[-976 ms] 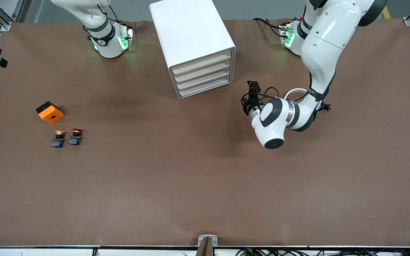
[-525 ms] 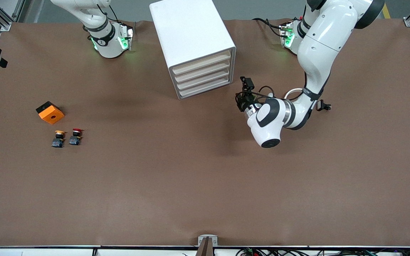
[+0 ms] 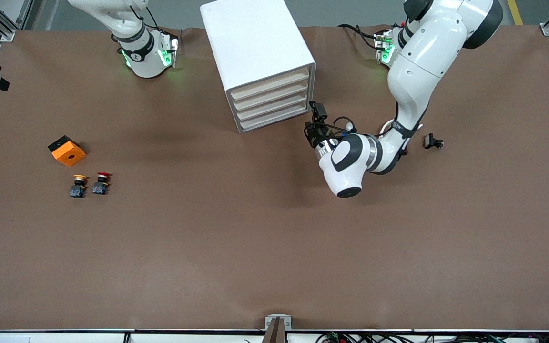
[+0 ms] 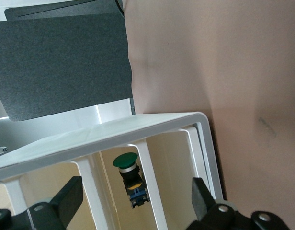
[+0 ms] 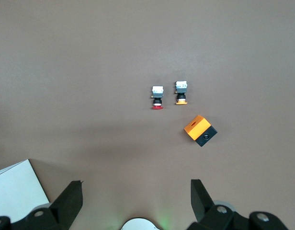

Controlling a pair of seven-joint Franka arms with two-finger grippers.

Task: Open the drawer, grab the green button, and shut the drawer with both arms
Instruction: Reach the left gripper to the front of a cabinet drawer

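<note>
Brown counter (image 3: 236, 247) carried everything, with a white drawer cabinet (image 3: 255, 52) standing at its middle, between my two arm bases. Green-capped button (image 4: 130, 179) sat inside the cabinet, in one of its compartments, visible only in my left wrist view; cap pointed toward one of the cabinet's side panels, black-and-blue body below it. Four drawer fronts (image 3: 272, 102) looked flush in the front view, none pulled out.

My left gripper (image 3: 313, 125) hung just beside the cabinet's lower corner on the left arm's end, fingers (image 4: 66, 199) spread apart, holding nothing. White left arm (image 3: 417, 66) reached in from its green-lit base, elbow bent over the counter.

My right gripper (image 5: 136, 203) was up high at the left edge of the front view, fingers (image 5: 68, 199) apart and empty, looking down on the right arm's end of the counter. Right arm (image 3: 131, 33) waited at its base.

Small black part (image 3: 432, 141) lay on the counter near the left arm's forearm. Toward the right arm's end: orange block with a black side (image 3: 66, 150), and nearer to the front camera the yellow-capped button (image 3: 78, 186) and red-capped button (image 3: 101, 183), just beside each other, apart from the block.
</note>
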